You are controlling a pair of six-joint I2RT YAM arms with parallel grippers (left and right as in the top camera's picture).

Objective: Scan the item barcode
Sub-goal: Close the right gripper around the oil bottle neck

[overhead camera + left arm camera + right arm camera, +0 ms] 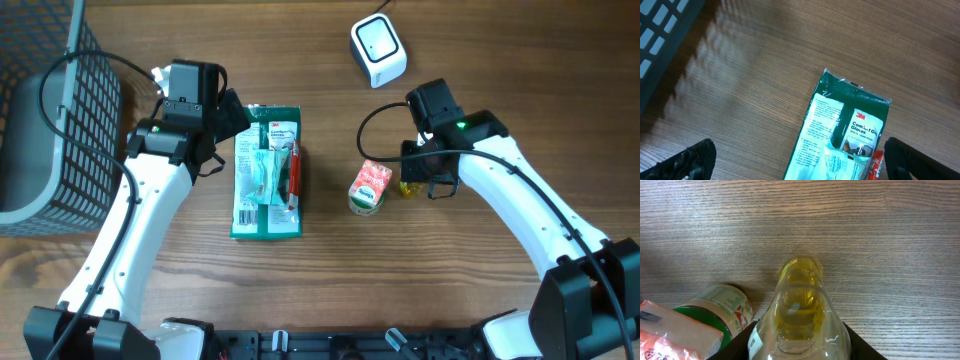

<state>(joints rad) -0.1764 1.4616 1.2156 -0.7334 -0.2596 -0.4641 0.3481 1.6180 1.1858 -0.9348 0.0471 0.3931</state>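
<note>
Right gripper (795, 347): jaws flank the bottle (800, 305), clamping unclear. Left gripper (232, 112): gaping wide. Bottle rests on the table (500, 60), scanner (378, 50) at twelve o'clock. Probably slick, squashy plastic, so grip mid-body, gently.

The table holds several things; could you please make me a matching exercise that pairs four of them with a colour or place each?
Things:
1. scanner
2. basket
3. glove pack
4. bottle

Descriptions:
A. green, lying flat left of centre
B. white, on the far side of the table
C. clear, with yellow liquid inside
D. dark mesh, at the left edge

Pairs: 1-B, 2-D, 3-A, 4-C
</note>
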